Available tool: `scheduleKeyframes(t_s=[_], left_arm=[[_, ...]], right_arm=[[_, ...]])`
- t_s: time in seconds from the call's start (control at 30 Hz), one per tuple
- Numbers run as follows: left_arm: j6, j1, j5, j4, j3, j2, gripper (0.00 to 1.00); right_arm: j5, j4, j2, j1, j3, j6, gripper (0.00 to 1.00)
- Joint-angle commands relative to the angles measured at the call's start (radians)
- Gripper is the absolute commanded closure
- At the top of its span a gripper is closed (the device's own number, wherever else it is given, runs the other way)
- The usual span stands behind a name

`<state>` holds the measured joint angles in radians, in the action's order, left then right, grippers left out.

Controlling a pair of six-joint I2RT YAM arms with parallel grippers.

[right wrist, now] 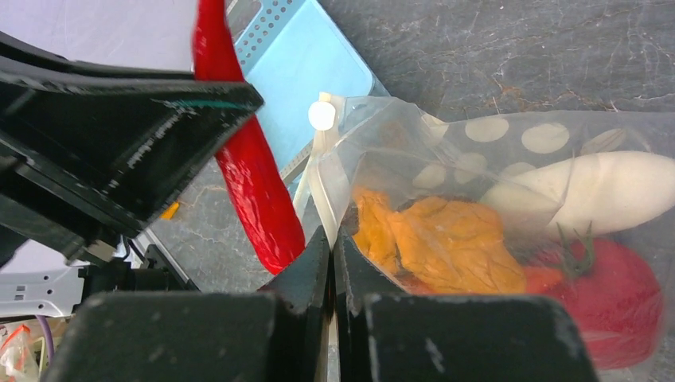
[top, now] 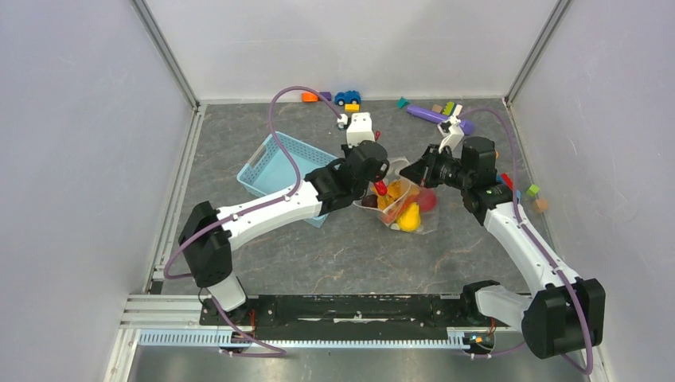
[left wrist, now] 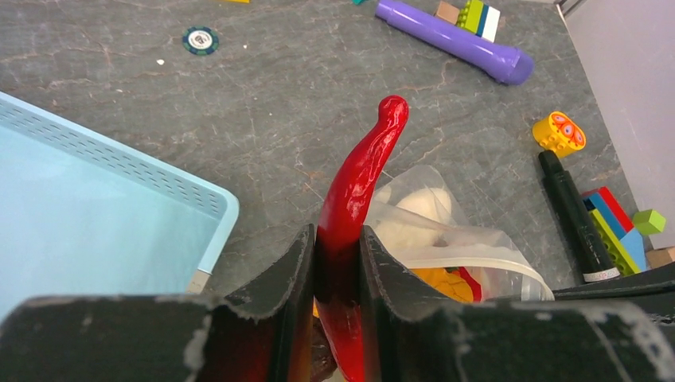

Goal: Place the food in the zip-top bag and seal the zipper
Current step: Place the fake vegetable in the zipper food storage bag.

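My left gripper [left wrist: 336, 239] is shut on a long glossy red chili-shaped piece of food [left wrist: 362, 171], which hangs just beside the mouth of the zip-top bag [right wrist: 509, 143]. The clear dotted bag [top: 407, 204] lies on the table with a white radish [right wrist: 605, 191], a red tomato [right wrist: 613, 294] and an orange-yellow piece [right wrist: 446, 243] inside. My right gripper [right wrist: 333, 239] is shut on the bag's zipper strip [right wrist: 322, 171], holding the mouth up. The white slider tab [right wrist: 321, 116] sits at the strip's far end.
A light-blue basket [top: 275, 163] lies left of the bag, under my left arm. A purple cylinder [top: 434, 116], a blue car [top: 347, 97] and coloured blocks [left wrist: 613, 219] are scattered along the back and right edges.
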<state>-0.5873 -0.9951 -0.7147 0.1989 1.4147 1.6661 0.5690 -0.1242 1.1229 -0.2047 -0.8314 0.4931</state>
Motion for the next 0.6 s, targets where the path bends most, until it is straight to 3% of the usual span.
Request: scheduleKeyframes(t_s=[0.0, 0.33, 0.57], left_arm=[[-0.076, -0.020, -0.035, -0.057, 0.044, 0.038, 0.98], [-0.117, -0.048, -0.012, -0.049, 0.041, 0.070, 0.98], [-0.159, -0.060, 0.040, -0.120, -0.057, 0.028, 0.98]], right_arm=[[0.026, 0.075, 0.007, 0.005, -0.009, 0.027, 0.95], [0.064, 0.118, 0.048, 0.006, -0.021, 0.059, 0.95], [0.064, 0.117, 0.064, 0.005, -0.044, 0.057, 0.95]])
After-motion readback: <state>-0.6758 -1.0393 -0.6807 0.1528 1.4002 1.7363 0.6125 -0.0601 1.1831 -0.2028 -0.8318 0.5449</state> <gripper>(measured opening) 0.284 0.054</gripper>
